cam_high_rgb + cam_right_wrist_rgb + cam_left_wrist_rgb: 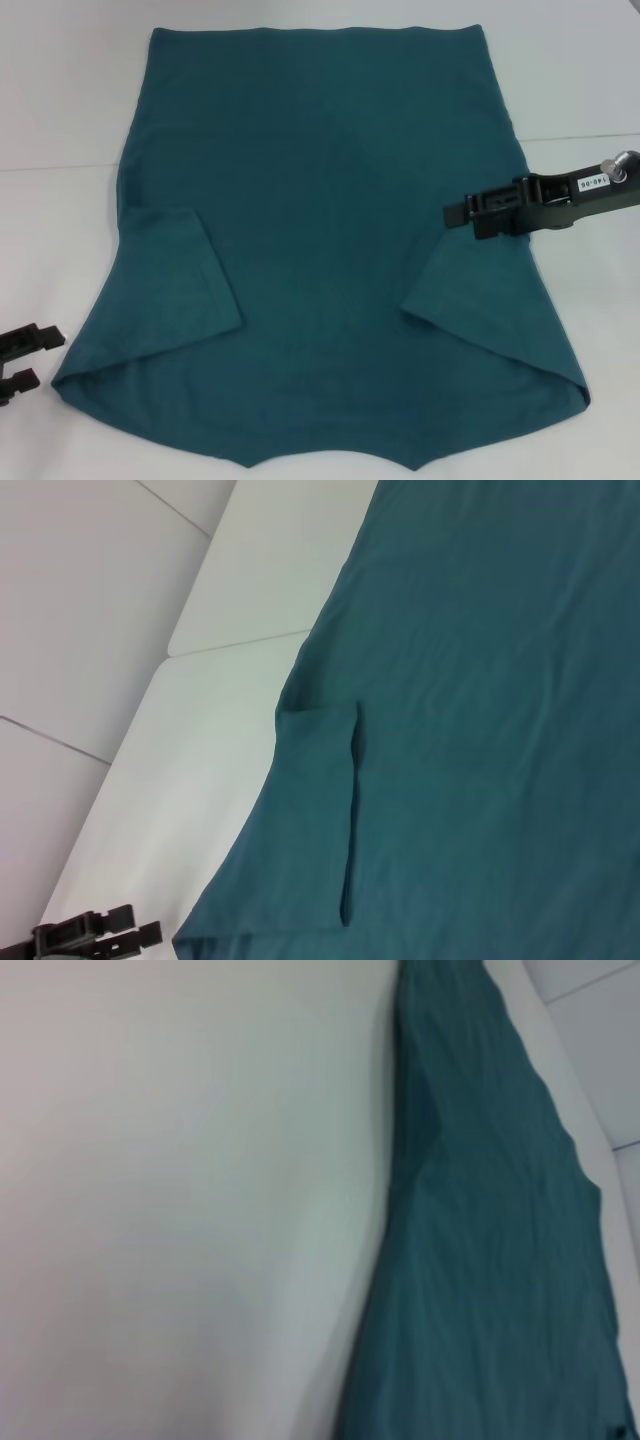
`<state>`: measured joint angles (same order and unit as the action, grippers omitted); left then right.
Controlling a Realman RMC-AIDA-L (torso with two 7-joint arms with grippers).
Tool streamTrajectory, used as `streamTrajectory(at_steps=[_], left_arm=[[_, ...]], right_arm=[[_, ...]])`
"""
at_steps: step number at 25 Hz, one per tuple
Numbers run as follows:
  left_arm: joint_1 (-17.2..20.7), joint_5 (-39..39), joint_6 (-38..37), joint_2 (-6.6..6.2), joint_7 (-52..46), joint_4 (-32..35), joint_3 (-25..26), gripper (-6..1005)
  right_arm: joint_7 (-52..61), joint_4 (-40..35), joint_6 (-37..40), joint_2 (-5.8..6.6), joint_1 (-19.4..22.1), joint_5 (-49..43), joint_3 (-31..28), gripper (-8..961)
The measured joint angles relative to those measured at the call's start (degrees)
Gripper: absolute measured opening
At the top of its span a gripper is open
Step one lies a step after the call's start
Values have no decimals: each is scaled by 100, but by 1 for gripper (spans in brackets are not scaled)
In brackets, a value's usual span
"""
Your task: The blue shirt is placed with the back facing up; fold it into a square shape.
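Over the right-hand part of the table, the right gripper (458, 214) reaches in from the table's right edge, hovering above the right side of the blue shirt (330, 200). Its dark fingers (490, 203) point toward the middle of the cloth; they stand apart with nothing between them, though whether they touch the fabric cannot be told. Behind them the black gripper body carries a small white label, and a silver knob sits farther back on the arm.

Near the front left corner of the table, the left gripper (22, 358) moves just off the shirt's left edge. Its two black fingers (30, 339) stand spread apart, one above the other in the head view, gripping nothing. The right wrist view shows the same gripper (95, 935) from afar, apart from the cloth, over bare white table (190, 740).

The shirt lies flat across the centre of the table (60, 110), reaching from the far edge to the near edge. Both short sleeves are folded inward onto the body: the left sleeve (180, 290) lies as a flap with a straight hem along its inner side, and the right sleeve (490, 300) forms a triangular flap just under the right gripper. The left wrist view takes in a long strip of the teal cloth (490, 1260) beside plain white table surface (180, 1200).
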<state>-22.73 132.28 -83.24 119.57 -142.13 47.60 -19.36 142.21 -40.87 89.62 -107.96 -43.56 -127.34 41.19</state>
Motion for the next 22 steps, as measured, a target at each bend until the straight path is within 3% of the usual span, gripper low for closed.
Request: streamTrajectory(at_steps=[22], left_arm=[[-223,141,563,-4,29,-571,-332,814]], right_arm=[[-26,0,3,22,134,31,-6,754]])
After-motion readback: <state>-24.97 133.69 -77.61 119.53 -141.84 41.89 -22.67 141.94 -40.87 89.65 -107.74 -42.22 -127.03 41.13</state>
